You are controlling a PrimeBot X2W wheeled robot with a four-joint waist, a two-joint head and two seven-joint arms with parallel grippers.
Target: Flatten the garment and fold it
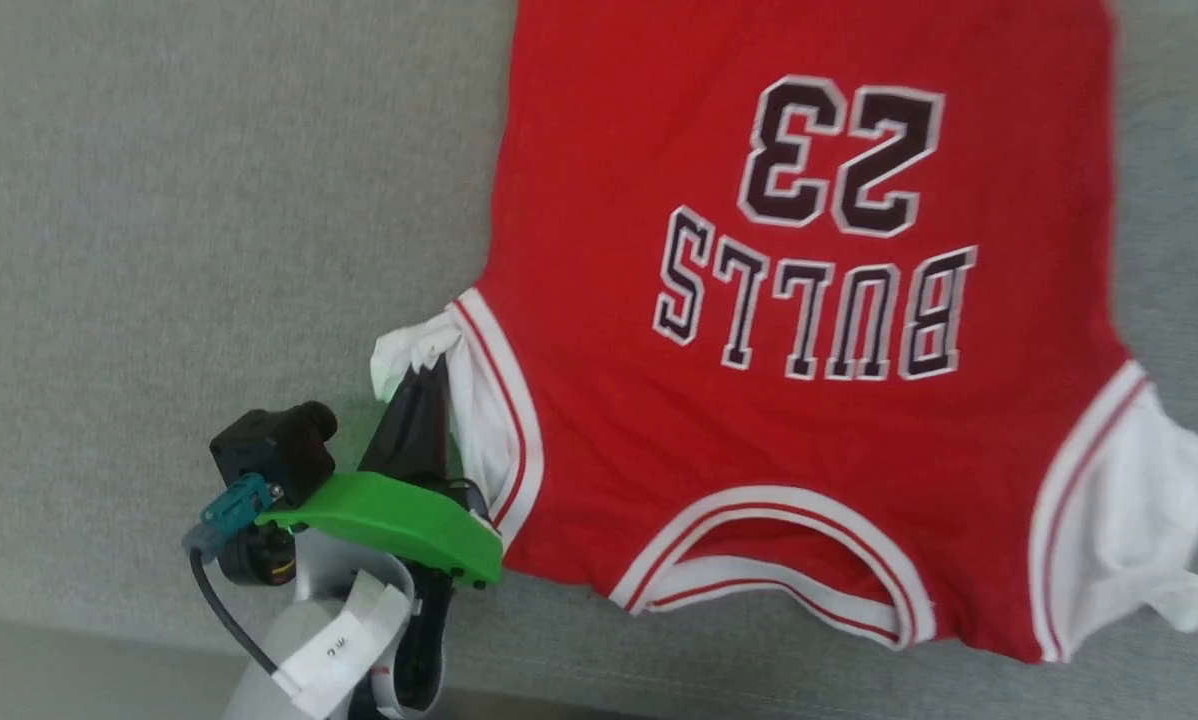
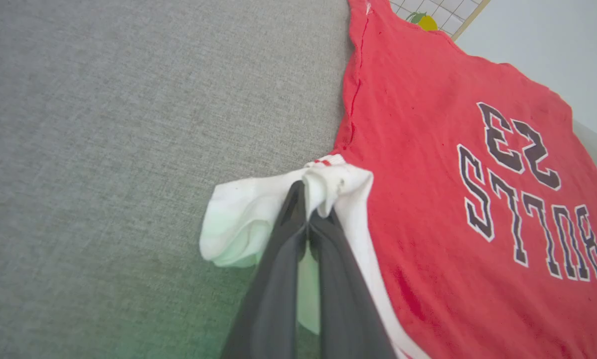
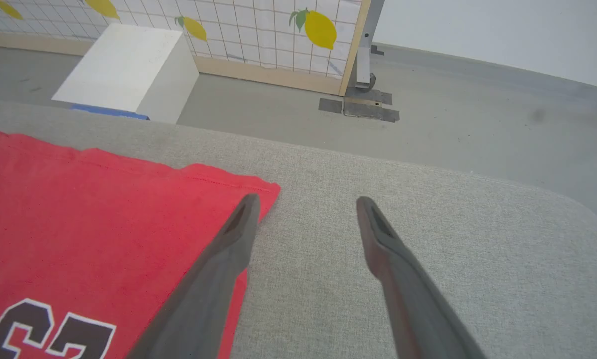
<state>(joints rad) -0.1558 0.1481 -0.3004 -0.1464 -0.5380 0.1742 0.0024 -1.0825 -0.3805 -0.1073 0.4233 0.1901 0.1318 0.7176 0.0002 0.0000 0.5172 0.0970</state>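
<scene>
Grey upholstery (image 1: 159, 200) carries the red garment (image 1: 809, 450), collar near, hem far. Its bunched white sleeve (image 1: 479, 400), near left, is pinched by the clenched left gripper (image 1: 431, 380), so flattening likely means pulling left. The right gripper (image 3: 306, 202), released, hovers at the far hem corner.

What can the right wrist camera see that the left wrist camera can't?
Right wrist view, not the left one: the right gripper, fingers wide open by a corner of the red shirt, plus a white box on the floor. Left wrist view, not the right one: the left gripper pinched shut on the white sleeve, and the word BULLS. Both: the red shirt, the grey pad, the lemon-print screen.
</scene>
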